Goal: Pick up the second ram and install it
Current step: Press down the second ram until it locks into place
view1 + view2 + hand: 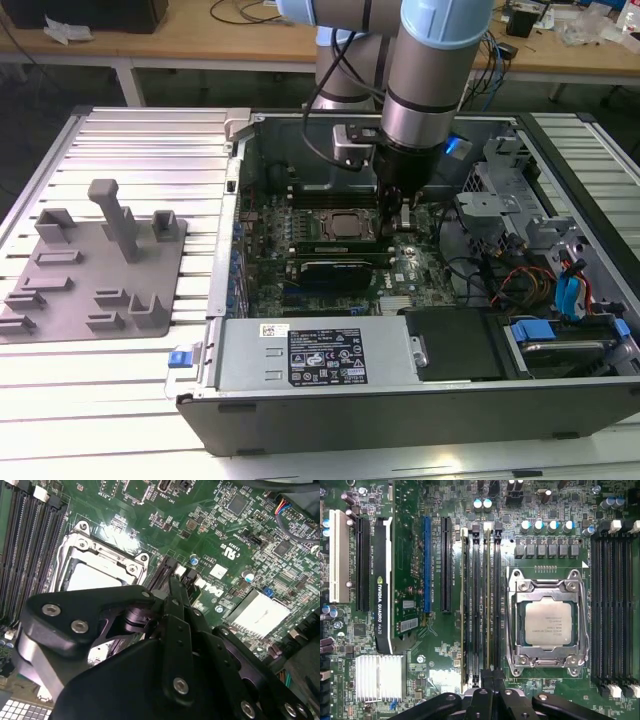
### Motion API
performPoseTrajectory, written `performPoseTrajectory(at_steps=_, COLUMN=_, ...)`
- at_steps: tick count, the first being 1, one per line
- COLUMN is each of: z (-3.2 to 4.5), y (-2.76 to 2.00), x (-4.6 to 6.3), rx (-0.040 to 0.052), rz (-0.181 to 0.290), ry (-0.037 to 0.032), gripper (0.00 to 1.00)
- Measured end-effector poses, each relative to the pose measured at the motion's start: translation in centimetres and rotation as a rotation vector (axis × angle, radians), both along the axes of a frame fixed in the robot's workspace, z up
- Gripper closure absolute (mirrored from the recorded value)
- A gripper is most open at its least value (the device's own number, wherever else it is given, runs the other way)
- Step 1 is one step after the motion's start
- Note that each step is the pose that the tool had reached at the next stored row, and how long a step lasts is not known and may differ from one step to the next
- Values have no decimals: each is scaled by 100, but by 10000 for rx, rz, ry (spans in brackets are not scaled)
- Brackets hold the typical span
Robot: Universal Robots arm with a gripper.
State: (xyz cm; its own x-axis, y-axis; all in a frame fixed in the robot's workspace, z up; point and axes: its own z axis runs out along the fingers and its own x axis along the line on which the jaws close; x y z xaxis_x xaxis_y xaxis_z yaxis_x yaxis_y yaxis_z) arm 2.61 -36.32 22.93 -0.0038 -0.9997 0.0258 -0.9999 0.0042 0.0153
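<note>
— One big slatted table [130, 140] carries everything?

— Yes. An open computer case [300, 400] lies across its middle, and a gray holder plate [100, 270] sits near the table's edge at the exterior view's left, well apart from the case.

— And the arm [430, 70]?

— It reaches straight down into the case, over the motherboard [445, 650].

— What is on the board?

— A graphics card [382, 580] stands along one edge, with the CPU socket [547, 622] further in. Black memory slots run on both sides of the socket.

— Where is the second ram [486, 605]?

— It stands in a slot just beside the socket. Another green stick [464, 605] stands two slots further from the socket.

— The gripper [493, 676]?

— Its fingers are drawn together with no gap showing, over one end of the second ram. I cannot tell whether they touch it.
</note>
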Motion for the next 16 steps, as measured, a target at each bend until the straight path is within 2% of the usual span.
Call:
performPoseTrajectory(at_steps=2, z=1, y=1, x=0, rx=3, rz=-1, ry=0, gripper=92)
performPoseTrajectory(at_steps=4, z=81, y=1, x=0, rx=-40, rz=-1, ry=-1, gripper=92)
performPoseTrajectory(at_steps=7, z=86, y=0, x=-33, rx=-43, rz=-1, ry=-1, gripper=92)
performPoseTrajectory(at_steps=9, z=85, y=3, x=-201, rx=-41, rz=-2, ry=-3, gripper=92)
performPoseTrajectory(at_steps=12, z=85, y=8, x=-339, rx=-41, rz=-1, ry=-5, gripper=92)
performPoseTrajectory(at_steps=16, z=82, y=18, x=-640, rx=-40, rz=-1, ry=-5, gripper=92)
